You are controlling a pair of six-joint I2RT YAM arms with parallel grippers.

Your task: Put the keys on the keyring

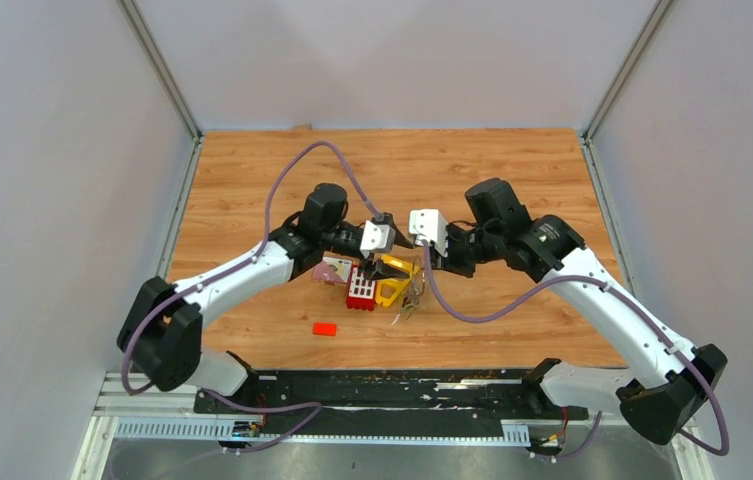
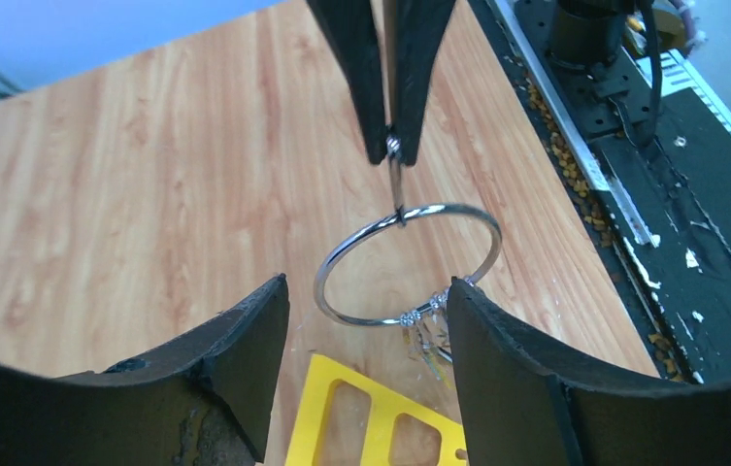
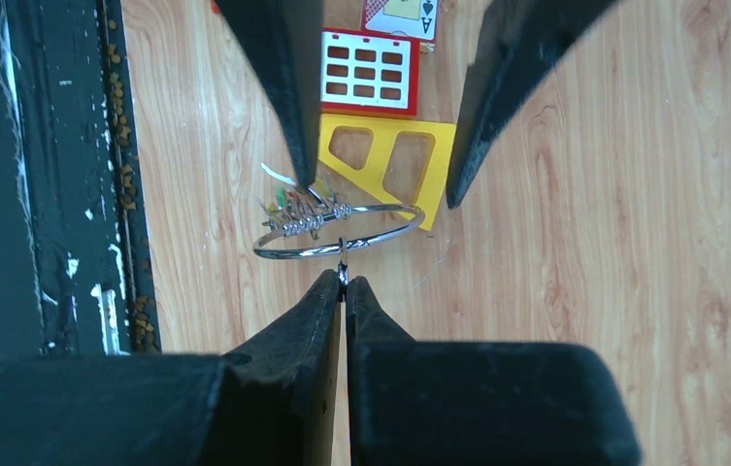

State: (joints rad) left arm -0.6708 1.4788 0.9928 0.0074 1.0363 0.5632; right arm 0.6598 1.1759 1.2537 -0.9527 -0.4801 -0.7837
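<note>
1. The right claw (image 3: pixel 344 282) is clenched on a small metal link at the rim of the keyring (image 3: pixel 288 252). It holds the ring clear of the worktop (image 3: pixel 633 194), above the yellow triangular frame (image 3: pixel 444 165) and near a red grid block (image 3: pixel 369 70).
2. The left claw (image 2: pixel 366 286) is released and grasps nothing. Its fingers stand on either side of the ring, and one fingertip is just beside the keys (image 3: pixel 295 216), which hang bunched from the wire.
3. Risk one: the ring hangs from a single narrow pinch. A nudge from the open claw, or any slackening of the grip, would likely let the ring swivel or slip free and drop onto the frame below.
4. Risk two: the left fingertip sits so close to the keys that any sideways or closing move could snag them. That would tug the ring against the right claw's hold.
5. Risk three: the keys are too small and too tightly bunched to count, so it cannot be told whether every one is fully threaded. A key only partly past the split in the wire could slide off if the ring tilts.
</note>
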